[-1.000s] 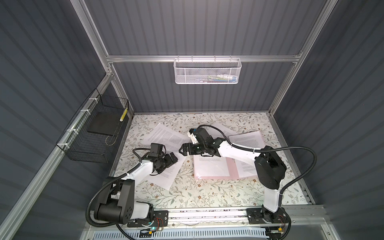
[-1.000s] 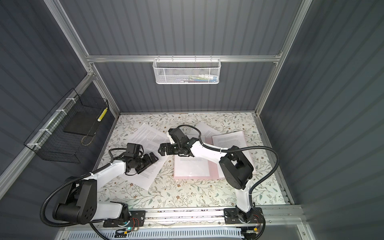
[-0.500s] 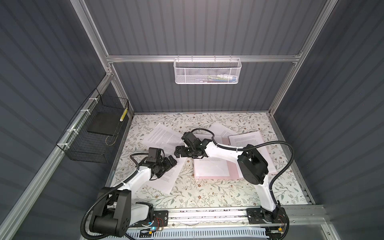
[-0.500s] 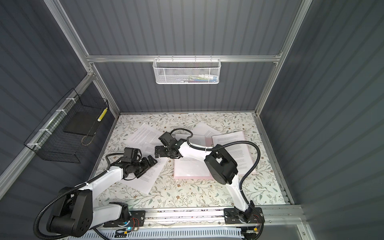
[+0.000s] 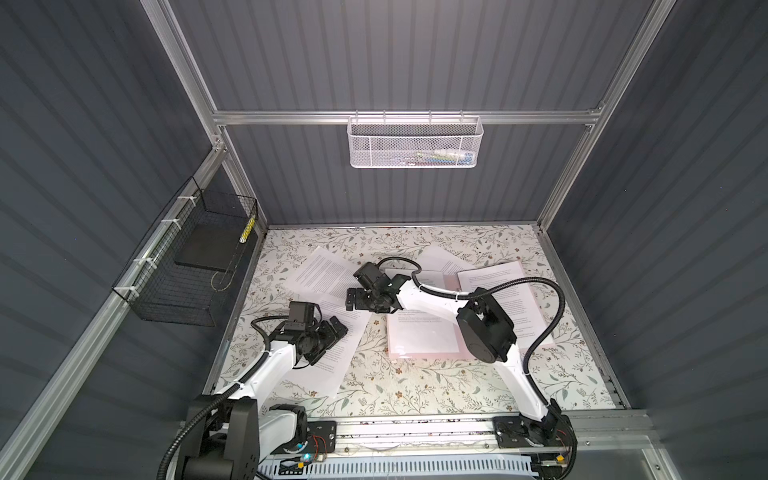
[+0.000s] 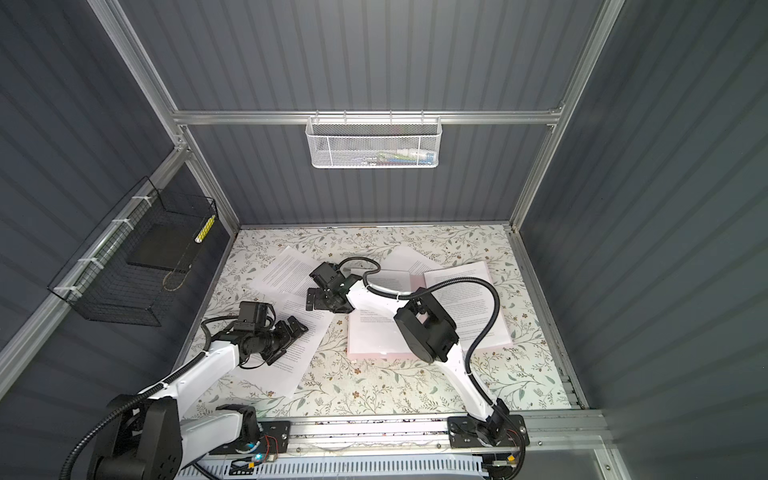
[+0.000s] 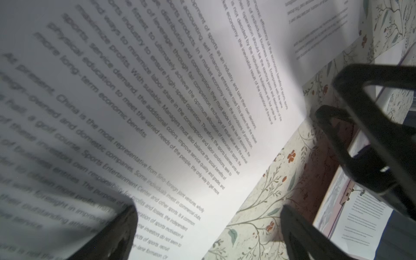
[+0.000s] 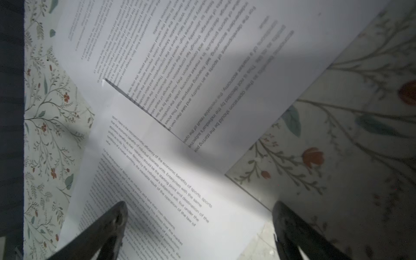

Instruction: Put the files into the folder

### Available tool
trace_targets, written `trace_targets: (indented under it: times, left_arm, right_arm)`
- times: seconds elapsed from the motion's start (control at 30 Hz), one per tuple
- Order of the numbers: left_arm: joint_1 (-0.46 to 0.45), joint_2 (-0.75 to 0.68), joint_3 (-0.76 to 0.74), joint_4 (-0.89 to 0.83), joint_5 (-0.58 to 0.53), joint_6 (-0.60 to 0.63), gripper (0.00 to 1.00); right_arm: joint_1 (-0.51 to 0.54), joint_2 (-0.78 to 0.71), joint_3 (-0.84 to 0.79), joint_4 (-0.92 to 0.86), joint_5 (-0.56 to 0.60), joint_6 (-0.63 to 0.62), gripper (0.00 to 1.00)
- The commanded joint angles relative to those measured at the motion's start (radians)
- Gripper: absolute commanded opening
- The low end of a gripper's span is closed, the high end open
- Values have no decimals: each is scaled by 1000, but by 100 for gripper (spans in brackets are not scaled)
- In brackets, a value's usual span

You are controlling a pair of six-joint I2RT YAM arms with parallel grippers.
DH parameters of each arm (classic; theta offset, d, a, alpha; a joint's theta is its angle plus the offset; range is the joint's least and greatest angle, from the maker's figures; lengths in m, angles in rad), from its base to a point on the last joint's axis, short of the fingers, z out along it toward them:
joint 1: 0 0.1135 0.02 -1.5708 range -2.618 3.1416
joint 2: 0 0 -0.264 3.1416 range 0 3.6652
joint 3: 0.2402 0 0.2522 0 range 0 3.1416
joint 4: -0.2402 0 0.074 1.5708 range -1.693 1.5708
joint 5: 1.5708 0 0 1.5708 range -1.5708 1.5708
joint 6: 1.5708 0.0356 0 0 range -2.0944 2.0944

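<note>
Now spread wide and empty at the left hand (image 7: 208, 208), low over one printed sheet of the files (image 7: 157, 101); likewise wide and empty at the right hand (image 8: 199, 204) (over two overlapping sheets). Just behind the right hand, beneath its arm, the pink folder (image 5: 424, 354), flat on the desk (image 5: 415, 395).

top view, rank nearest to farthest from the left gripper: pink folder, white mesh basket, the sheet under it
1. Sheet, directly beneath the left gripper.
2. Pink folder, lying to its right.
3. White mesh basket, hung high at the back.
</note>
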Motion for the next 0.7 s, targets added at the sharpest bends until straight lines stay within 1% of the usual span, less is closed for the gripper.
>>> trace_targets:
  times: [0.0, 0.17, 0.33, 0.47, 0.67]
  left_arm:
    - [5, 28, -63, -175, -3, 8, 100]
    - [7, 35, -55, -174, 5, 15, 100]
    - [9, 40, -52, -167, 11, 20, 100]
    - [10, 46, -49, -159, 19, 20, 100]
    - [10, 62, -49, -148, 25, 24, 100]
  right_arm:
    - [9, 9, -10, -39, -7, 52, 99]
    - [18, 19, -21, -42, -12, 81, 99]
    - [29, 12, -64, -2, -74, 126, 99]
    - [32, -14, -140, 105, -138, 173, 99]
    - [41, -25, -189, 209, -201, 217, 99]
